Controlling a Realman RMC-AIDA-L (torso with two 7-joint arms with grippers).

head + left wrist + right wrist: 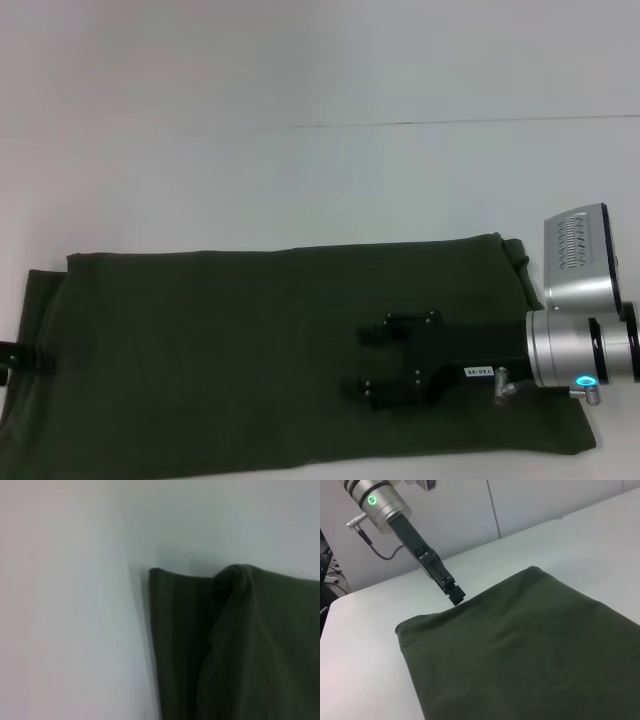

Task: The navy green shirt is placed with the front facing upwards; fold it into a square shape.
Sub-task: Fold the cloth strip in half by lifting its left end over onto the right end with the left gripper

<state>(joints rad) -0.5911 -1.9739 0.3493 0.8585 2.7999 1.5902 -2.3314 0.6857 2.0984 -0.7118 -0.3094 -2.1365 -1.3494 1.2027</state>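
So the navy green shirt [250, 340] runs left-right across the lower frame — right gripper [375, 362], jaws apart, hovers over its right half; left gripper [455, 596] hovers at the left edge, can't tell jaws.

The navy green shirt [270, 350] is viewed from overhead, its 9 o'clock edge shared, close, by both wrist cameras.
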